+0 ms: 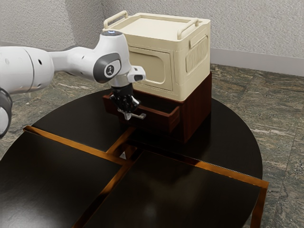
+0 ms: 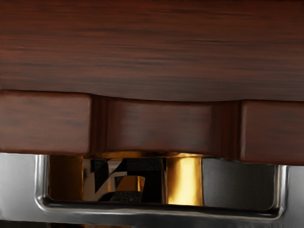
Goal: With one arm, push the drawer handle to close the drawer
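Observation:
The black gripper (image 1: 126,105) is at the front of the pulled-out drawer (image 1: 156,119), right by its silver handle (image 1: 138,116); whether they touch I cannot tell. The dark red wooden cabinet (image 1: 196,113) holds the drawer, which sticks out toward the arm. From my hand, the drawer's front edge (image 2: 159,124) with its shallow dip crosses the wrist view, and the wooden drawer floor (image 2: 152,52) lies beyond it. A metal handle frame (image 2: 156,214) runs along the outer side of that edge.
A cream storage box (image 1: 192,66) with raised side handles rests on top of the cabinet. Beneath them is a round black table (image 1: 199,204) with orange-brown strips. A textured wall stands behind, over a stone-patterned floor.

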Controlling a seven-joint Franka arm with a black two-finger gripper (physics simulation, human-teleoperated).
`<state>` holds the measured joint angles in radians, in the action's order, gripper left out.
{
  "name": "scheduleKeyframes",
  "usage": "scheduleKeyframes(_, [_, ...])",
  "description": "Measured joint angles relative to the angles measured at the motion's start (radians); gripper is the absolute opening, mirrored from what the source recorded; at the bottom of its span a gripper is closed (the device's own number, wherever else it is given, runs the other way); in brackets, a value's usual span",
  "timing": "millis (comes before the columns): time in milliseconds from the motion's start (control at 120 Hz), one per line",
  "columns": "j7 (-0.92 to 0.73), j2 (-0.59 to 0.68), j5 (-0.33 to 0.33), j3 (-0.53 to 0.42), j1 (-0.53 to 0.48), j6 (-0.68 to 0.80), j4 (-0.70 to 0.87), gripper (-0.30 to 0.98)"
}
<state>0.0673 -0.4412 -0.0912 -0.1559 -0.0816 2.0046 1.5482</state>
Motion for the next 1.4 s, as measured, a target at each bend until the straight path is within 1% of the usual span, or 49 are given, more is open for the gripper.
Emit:
scheduleKeyframes(717, [-0.015, -0.059, 0.003, 0.013, 0.035, 0.064, -0.063, -0.10])
scheduleKeyframes(1400, [-0.024, -0.111, 0.004, 0.016, 0.045, 0.122, -0.131, -0.10])
